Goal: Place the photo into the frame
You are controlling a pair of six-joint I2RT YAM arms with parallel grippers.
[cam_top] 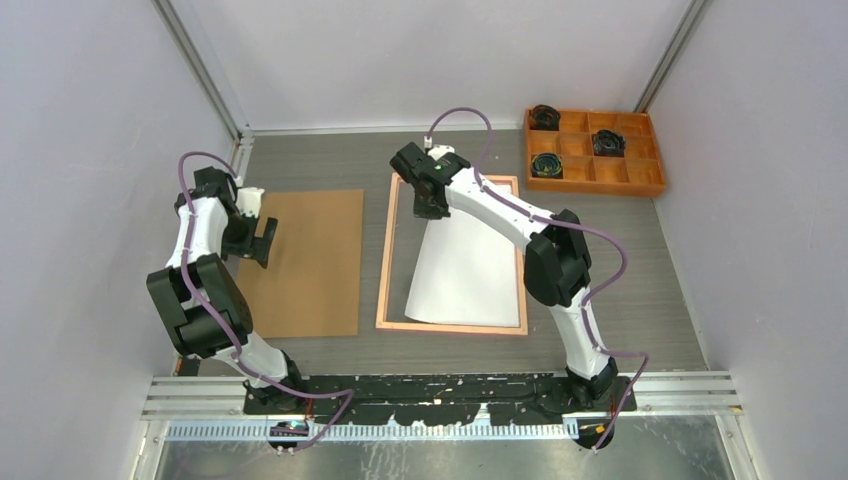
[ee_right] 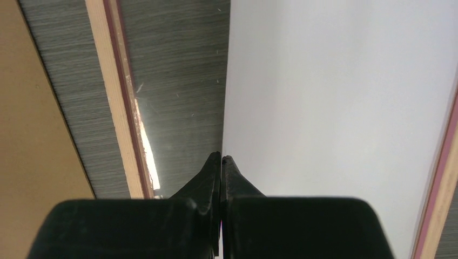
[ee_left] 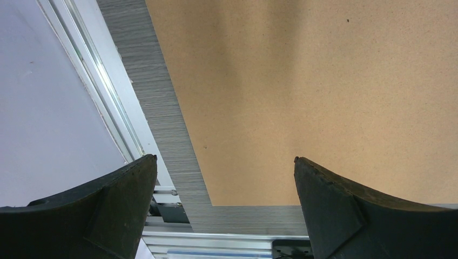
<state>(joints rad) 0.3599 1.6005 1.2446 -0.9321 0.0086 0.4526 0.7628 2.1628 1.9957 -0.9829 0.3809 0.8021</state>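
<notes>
Photo: lies blank white side up inside the frame. It sits skewed, with its near edge close to the frame's near rail and its far end under the right gripper.
Frame: flat in the middle of the desk, with grey desk showing inside it to the left of the sheet.
Right gripper: jaws pressed together, the tips nipping the photo's left edge as far as the wrist view shows.
Left gripper: jaws spread wide with nothing between them, above the left side of the brown backing board near the desk's left edge.
Handling: probably a thin, light, floppy sheet that creases easily, and its glossy face should slide readily. An edge or corner pinch looks like the only hold, and dragging it square seems safer than lifting.
Top view only: shows the full skew of the sheet within the frame, both arms, and the orange tray at the far right corner. The pinch itself is hidden.
Right wrist view only: shows the closed tips at the sheet's edge, pink strips along both rails, and a glare patch inside the frame that may be a clear pane, though I cannot tell.
Left wrist view only: shows the board's corner, a strip of desk and the metal rail.
</notes>
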